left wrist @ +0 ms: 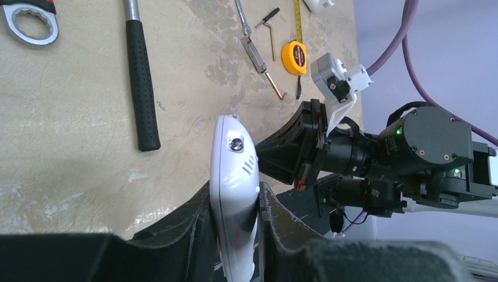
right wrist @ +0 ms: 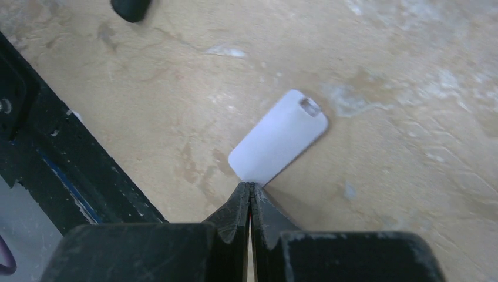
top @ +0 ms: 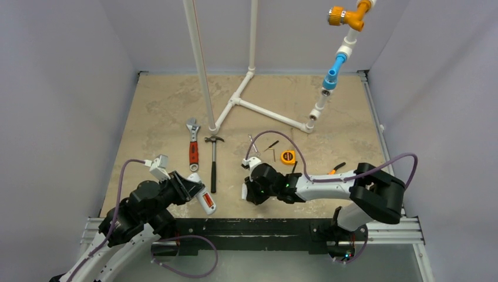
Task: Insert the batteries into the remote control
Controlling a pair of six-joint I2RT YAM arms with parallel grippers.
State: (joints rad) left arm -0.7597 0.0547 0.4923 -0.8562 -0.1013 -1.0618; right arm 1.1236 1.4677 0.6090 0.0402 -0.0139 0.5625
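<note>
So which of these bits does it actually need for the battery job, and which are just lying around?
Needed: remote control, gripped in the left hand; orange-red battery apparently in it; small white cover on the table, probably its lid.
Lying about: wrench, hammer, tape measure, hex keys, white pipes.

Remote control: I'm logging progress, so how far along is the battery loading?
Looks done: orange-red shows in the remote, likely batteries seated, though I can't count them. In hand: the left gripper clamps the remote; the right gripper is shut over the table, beside a loose white cover. Left: probably refitting that cover.
</note>
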